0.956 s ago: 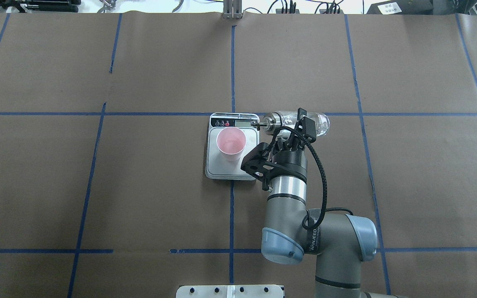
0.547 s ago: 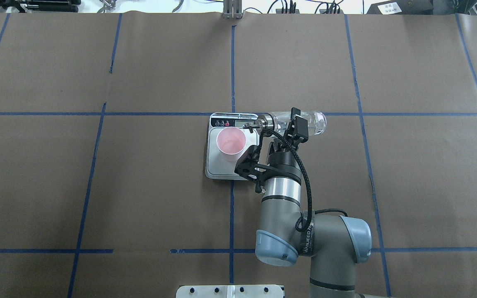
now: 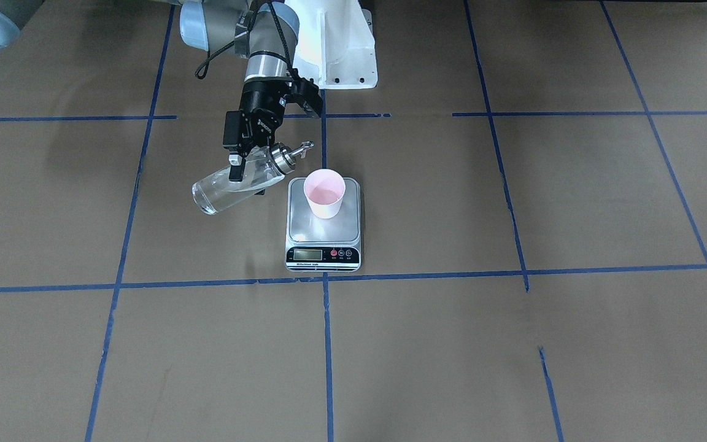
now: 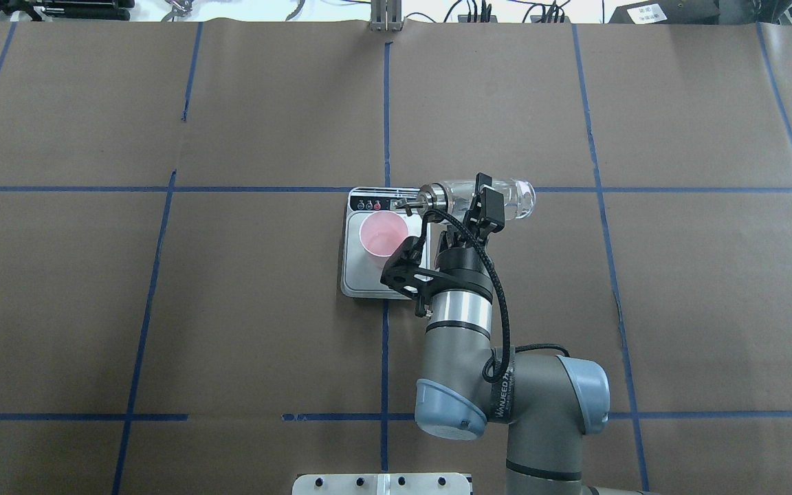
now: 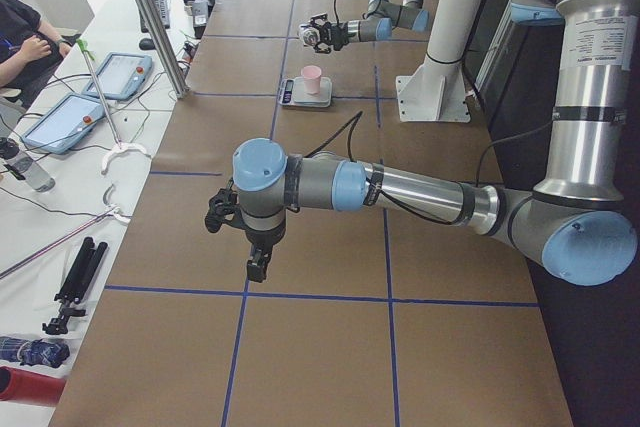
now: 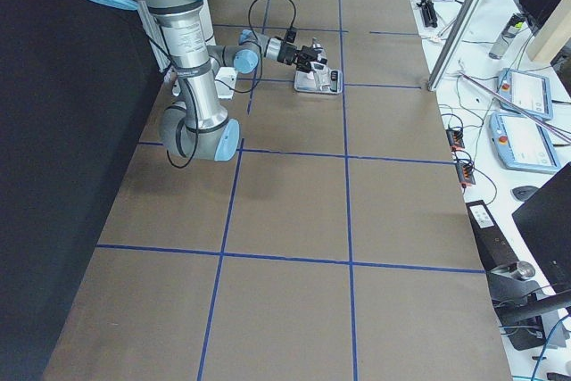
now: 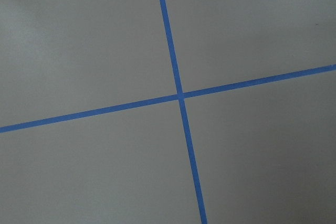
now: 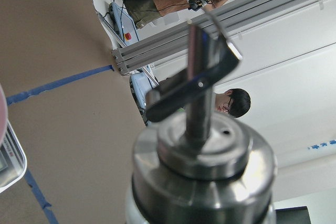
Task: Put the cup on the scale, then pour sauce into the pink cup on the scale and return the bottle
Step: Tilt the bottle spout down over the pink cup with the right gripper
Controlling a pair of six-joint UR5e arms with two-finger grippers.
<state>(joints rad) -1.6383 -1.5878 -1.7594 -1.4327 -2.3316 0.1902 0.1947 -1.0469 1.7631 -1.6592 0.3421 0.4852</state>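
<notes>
The pink cup stands upright on the scale, about midway along its steel platform and clear of the black display strip. Whether any liquid lies in it cannot be told.

Just beside the scale, on the robot's right of it, the glass bottle hangs in the air, tipped close to level. Its metal pourer spout points toward the cup and reaches over the scale's edge near the display strip, short of the cup's rim. In the front-facing view the spout end sits a little higher than the base. The sauce inside is too clear for its level to be read.

The right gripper has its two black fingers pressed against the bottle's body just behind the neck.

Well apart from the scale, the left gripper hangs over brown paper crossed by blue tape lines. Whether its fingers are spread or together cannot be told.
</notes>
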